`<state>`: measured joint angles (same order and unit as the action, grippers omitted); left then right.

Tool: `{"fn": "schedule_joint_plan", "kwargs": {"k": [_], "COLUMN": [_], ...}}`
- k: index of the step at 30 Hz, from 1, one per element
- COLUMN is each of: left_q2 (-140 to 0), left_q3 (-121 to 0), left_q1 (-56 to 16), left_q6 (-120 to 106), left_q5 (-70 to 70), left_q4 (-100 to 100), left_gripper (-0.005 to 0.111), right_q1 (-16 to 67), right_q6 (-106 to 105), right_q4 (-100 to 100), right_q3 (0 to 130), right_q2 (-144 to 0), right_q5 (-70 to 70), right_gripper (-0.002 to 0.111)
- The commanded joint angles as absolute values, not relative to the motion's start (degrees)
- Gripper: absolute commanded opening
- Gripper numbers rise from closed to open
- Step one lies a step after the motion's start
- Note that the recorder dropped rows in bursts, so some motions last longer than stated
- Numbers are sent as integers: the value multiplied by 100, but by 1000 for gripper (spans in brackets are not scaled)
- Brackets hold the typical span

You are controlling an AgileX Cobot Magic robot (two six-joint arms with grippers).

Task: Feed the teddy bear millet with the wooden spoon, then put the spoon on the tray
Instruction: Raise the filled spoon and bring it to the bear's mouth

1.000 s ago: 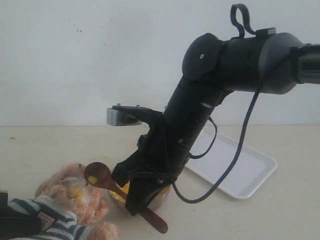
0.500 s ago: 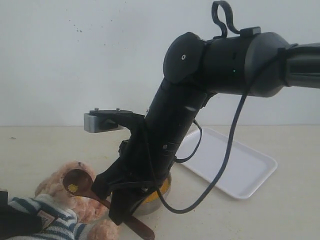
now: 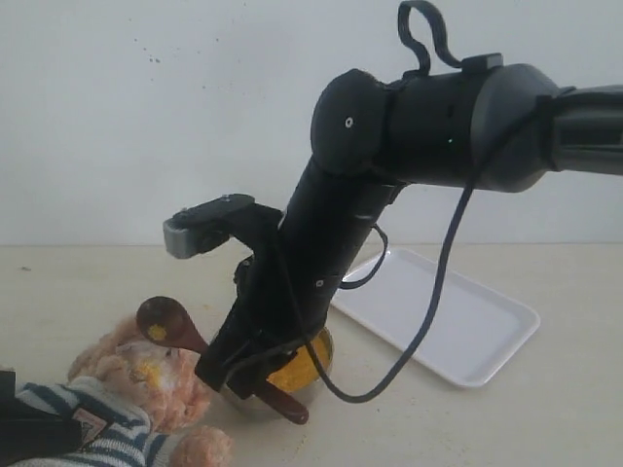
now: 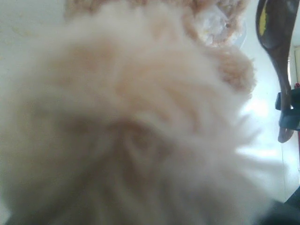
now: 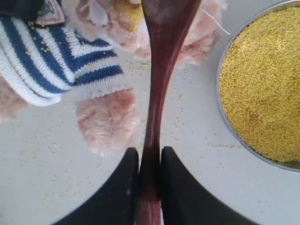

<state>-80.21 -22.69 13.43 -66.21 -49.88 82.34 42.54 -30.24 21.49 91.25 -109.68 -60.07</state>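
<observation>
Right claw (image 5: 149, 152) grips the wooden spoon (image 5: 161, 70) above the teddy bear (image 3: 146, 375), millet (image 5: 262, 84) beside; its fur hides left claw (image 3: 37, 436): cannot tell

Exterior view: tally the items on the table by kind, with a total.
Teddy bear: 1
Wooden spoon: 1
Steel bowl of millet: 1
Tray: 1
Total: 4

right arm (image 3: 428, 126): matte black, rounded joint housings | cable (image 3: 443, 277): black, hanging loop | wrist camera (image 3: 195, 233): grey block, black bracket | right gripper (image 5: 148, 154): black tapered fingers (image 5: 123, 192)
</observation>
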Motion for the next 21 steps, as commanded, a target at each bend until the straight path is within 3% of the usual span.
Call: {"fn": "schedule_joint_plan", "kwargs": {"k": [1,21], "left_q2": [-7978,-7978], "left_q3": [-2246,-2246], "left_q1": [1342,1342], "left_q6": [-6666,-6666], "left_q5": [-5086,-5119], "left_q4": [8366,8355], "left_gripper": [4,4], "right_q1": [4631,5015], "right_q6": [-2780,-1832], "right_q4": [1282,0], "right_q3": [9138,9138], "right_q2": [-10928,-10928], "right_q5": [-5840,-5431], "right_gripper": [0,0]}}
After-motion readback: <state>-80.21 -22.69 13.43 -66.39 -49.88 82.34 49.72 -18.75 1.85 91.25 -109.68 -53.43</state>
